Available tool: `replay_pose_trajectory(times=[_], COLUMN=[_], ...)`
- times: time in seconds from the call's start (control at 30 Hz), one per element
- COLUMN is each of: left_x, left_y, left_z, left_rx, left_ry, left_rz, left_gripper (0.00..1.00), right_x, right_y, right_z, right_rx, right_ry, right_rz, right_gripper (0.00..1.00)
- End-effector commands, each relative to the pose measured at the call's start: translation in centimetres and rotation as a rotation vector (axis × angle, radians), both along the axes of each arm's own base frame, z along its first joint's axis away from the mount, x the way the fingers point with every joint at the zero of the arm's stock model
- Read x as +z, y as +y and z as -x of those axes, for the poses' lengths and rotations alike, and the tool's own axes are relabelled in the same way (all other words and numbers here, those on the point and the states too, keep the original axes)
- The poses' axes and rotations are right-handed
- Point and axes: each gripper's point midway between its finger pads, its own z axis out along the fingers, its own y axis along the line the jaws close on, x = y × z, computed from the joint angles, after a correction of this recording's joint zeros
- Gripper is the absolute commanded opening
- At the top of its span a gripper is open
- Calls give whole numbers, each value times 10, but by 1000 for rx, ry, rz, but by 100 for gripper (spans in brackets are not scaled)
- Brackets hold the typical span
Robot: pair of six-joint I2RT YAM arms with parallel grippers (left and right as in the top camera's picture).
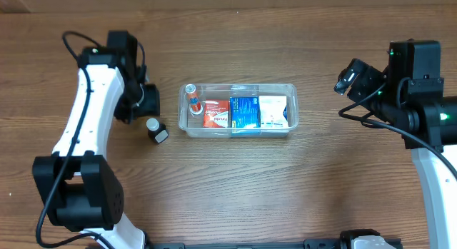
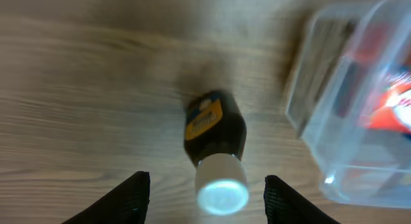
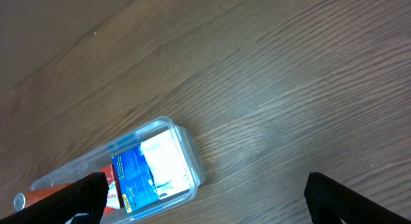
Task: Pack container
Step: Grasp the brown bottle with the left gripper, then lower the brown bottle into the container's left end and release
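Observation:
The clear container (image 1: pixel 292 106) sits mid-table and holds a red box (image 1: pixel 215 114), a blue box (image 1: pixel 244 112), a white box (image 1: pixel 273 111) and an orange-labelled tube (image 1: pixel 192 98). A small dark bottle with a white cap (image 1: pixel 156 129) stands on the table left of it. In the left wrist view the bottle (image 2: pixel 215 137) lies between my open left gripper's (image 2: pixel 207 197) fingers, untouched, with the container (image 2: pixel 314 108) to the right. My right gripper (image 3: pixel 204 198) is open and empty, high at the right, with the container (image 3: pixel 192 161) off to its left.
Bare wooden table (image 1: pixel 235 185) all round. The left arm (image 1: pixel 93 113) stretches along the left side; the right arm (image 1: pixel 421 106) stands at the far right.

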Motion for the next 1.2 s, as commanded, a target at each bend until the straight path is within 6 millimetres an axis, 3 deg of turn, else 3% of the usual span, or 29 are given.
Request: replay_pose_trajectory(times=[0.0,0.1,0.2,0.33,0.43,0.53,0.6,0.63,0.7,0.8,0.93,1.07,1.17], left_x=[-27,-39,-40,-35,-2,72,110,125,135,132,96,44,25], left_y=[-11,-9,-7,-5,-7,-17,-30,-38,-53,-83,-113,-117,-115], left_z=[10,11,11,5,1,-1,-1,0,4,4,-5,-10,-11], left_rx=[-48,-58,-56,-58,-60,-86,-123,-146,-183,-221,-272,-247,-243], left_ry=[17,12,11,-10,-18,-92,-173,-211,-244,-261,-261,-246,-247], left_rz=[50,37,26,12,25,27,31,34,41,48,31,-4,-13], left_gripper=[58,55,27,16,9,8,8,8,8,7,7,6,6], right_x=[4,4,4,4,4,4,4,4,3,4,4,4,4], right_y=[-2,-2,-2,-2,-2,-2,-2,-2,-2,-2,-2,-2,-2], right_z=[-1,-1,-1,-1,-1,-1,-1,-1,-1,-1,-1,-1,-1], right_rx=[-9,-9,-9,-9,-9,-9,-9,-9,-9,-9,-9,-9,-9], right_ry=[-13,-13,-13,-13,-13,-13,-13,-13,-13,-13,-13,-13,-13], right_rz=[-2,-2,-2,-2,-2,-2,-2,-2,-2,-2,-2,-2,-2], right_gripper=[100,100,100,100,100,100,100,100,100,100,100,100,100])
